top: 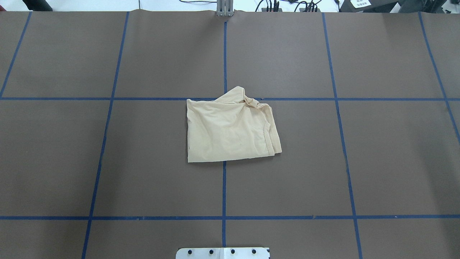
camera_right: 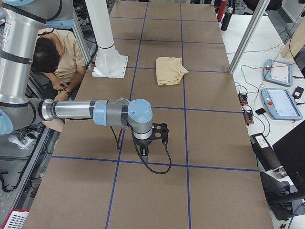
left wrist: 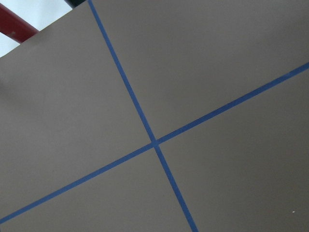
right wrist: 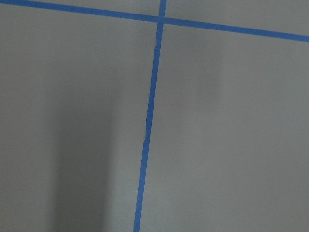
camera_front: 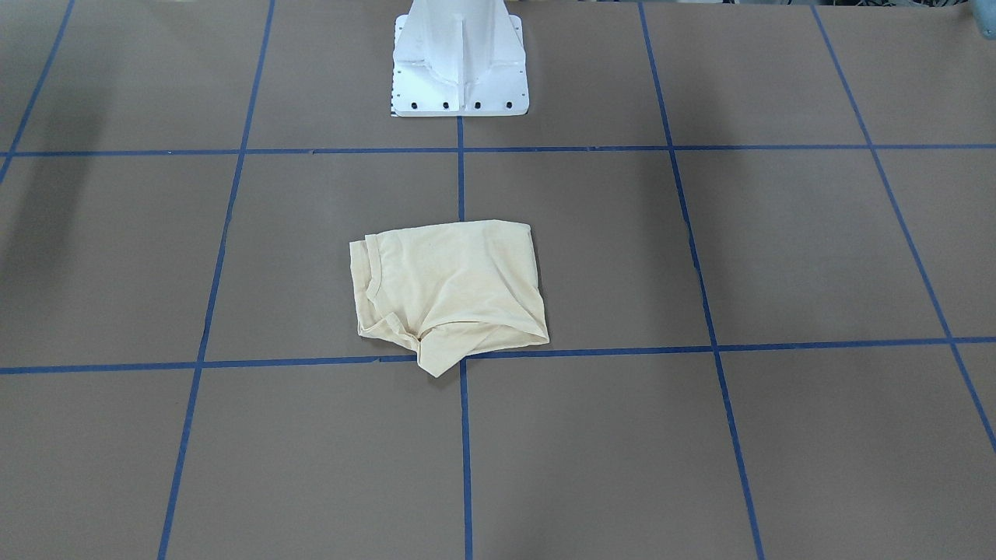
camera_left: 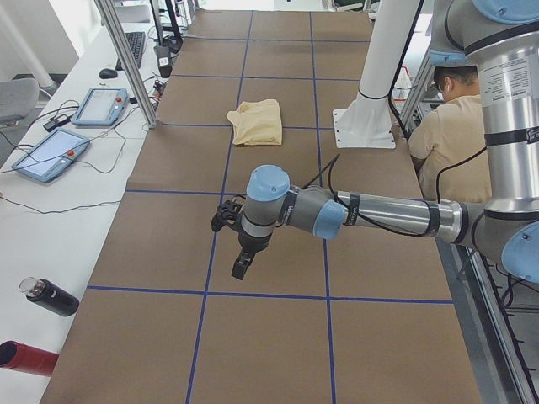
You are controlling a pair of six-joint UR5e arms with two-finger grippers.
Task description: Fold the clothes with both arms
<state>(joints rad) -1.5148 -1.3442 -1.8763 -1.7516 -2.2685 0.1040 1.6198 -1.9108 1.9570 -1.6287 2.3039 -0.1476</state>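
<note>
From the camera at the robot's left end, nearest us is the left arm [camera_left: 379, 215]. Its upright column stands at 3 o'clock and the forearm reaches level toward 9 o'clock. The wrist bends down, so the left claw [camera_left: 242, 271] points at the table [top: 72, 162], high over a blue tape line [top: 224, 187]. We cannot tell whether its fingers are spread or pressed together, and it holds nothing that we can see.

From the opposite end the right arm [camera_right: 81, 109] mirrors this. Its column is at 9 o'clock, its forearm lies level toward 3 o'clock, and its wrist is turned down. The right claw [camera_right: 144, 155] hangs well above the table near a tape line with a black cable looping beside it. Here too we cannot tell how its fingers stand. Both wrist cameras see brown table and crossing tape.

Farther along, well apart from both claws, the shirt [top: 230, 129] lies mid-table, folded to a rough rectangle. From overhead it straddles the centre tape line. A loose corner pokes past the cross line at 12 o'clock, and a curved seamed edge runs down its 3 o'clock side.

Beyond it, in the facing view, the white pedestal [camera_front: 459, 70] stands at 12 o'clock. A person [camera_left: 438, 126] sits behind it, off the table.
</note>
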